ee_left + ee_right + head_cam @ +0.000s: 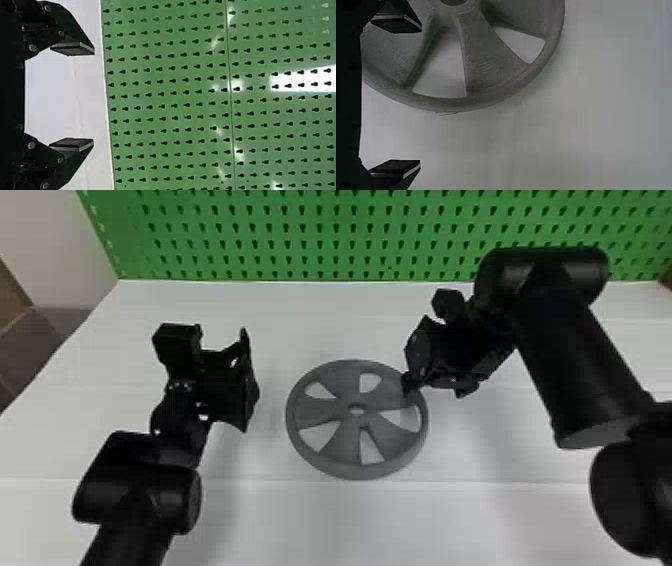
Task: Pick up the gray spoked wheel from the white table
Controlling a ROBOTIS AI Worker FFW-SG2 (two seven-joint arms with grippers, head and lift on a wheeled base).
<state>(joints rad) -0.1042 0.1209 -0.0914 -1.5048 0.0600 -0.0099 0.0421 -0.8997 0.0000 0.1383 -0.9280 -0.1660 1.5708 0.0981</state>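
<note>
1. The gray spoked wheel is lying flat on the white table, between the two grippers in the head view.
2. It is looking like a big, round, dull gray ring, with a thick rim going all the way around. Five fat spokes are getting wider toward the rim, and white is peeking through the five gaps. A small round hole is sitting in the middle.
3. In the right wrist view, thin wavy lines are running over the spokes, and a tiny hair-like bit is poking out from the rim.
4. The black right gripper is holding its fingers wide apart. One finger is hanging over the wheel's edge; I cannot tell if it is touching.
5. The black left gripper is waiting beside the wheel, well apart from it, with its fingers wide apart too.
6. A green board full of little holes is standing behind the table.
</note>
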